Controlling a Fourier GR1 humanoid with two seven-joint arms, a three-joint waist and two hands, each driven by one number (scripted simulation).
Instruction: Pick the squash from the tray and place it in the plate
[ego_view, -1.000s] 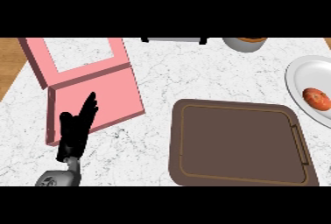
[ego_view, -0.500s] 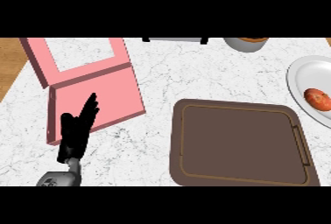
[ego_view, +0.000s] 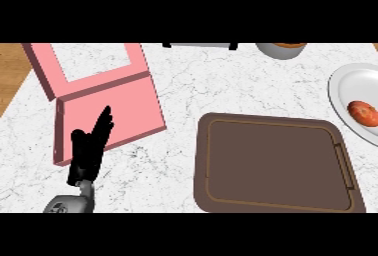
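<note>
A reddish-orange squash (ego_view: 362, 112) lies on the white plate (ego_view: 347, 87) at the right edge of the head view. The dark brown tray (ego_view: 277, 162) sits in the middle right of the counter with nothing on it. My left hand (ego_view: 88, 147) stands at the lower left, open with its fingers straight and pointing up, over the edge of a pink board. It holds nothing. My right hand does not show.
A pink board (ego_view: 111, 117) with a pink open frame (ego_view: 92, 65) behind it lies at the left. A grey cup (ego_view: 280, 49) and a dark-edged object (ego_view: 199, 45) stand at the far edge. Wooden floor shows past the counter's left corner.
</note>
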